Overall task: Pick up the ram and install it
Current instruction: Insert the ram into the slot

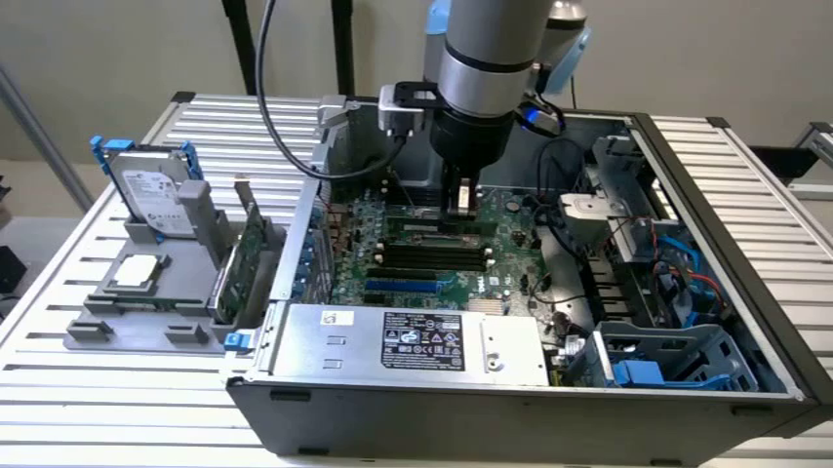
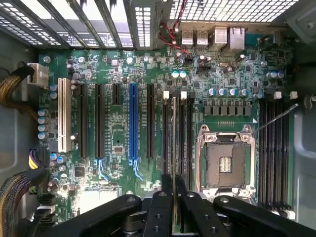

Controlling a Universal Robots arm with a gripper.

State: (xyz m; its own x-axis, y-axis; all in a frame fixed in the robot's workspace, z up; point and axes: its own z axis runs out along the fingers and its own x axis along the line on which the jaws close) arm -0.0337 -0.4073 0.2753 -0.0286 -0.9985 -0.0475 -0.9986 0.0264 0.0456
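Arm's black gripper [image 1: 458, 200] is down inside the open grey PC case [image 1: 729, 195], over the green motherboard [image 2: 118, 138]. Fingers [image 2: 160, 210] are closed tight on the long thin green circuit-board ram [image 2: 173, 143], one pad each side, narrow gap only as wide as the board. In the wrist view the ram is edge-on and upright, running out from the fingers along the group of black DIMM slots [image 2: 185, 133] w/ white end latches, just beside the silver CPU socket [image 2: 225, 160]. It looks lined up w/ one slot of that group, but can't tell if its lower edge is touching or seated. A second bank of black memory slots [image 2: 274, 148] sits on the far side of the socket. The long blue expansion slot [image 2: 133, 123] and white expansion slot [image 2: 62, 114] are further over on the mobo, apart from the ram. In the exterior view the silver PSU box w/ label [image 1: 416, 336] is at the near edge of the case. On the exterior view's left, on the slatted metal worktop [image 1: 768, 136], a grey plastic holder [image 1: 143, 292] carries an upright hard drive [image 1: 150, 190], a square CPU chip [image 1: 137, 273] lying flat, and a large green expansion card [image 1: 248, 258] on edge, just beside the case wall.
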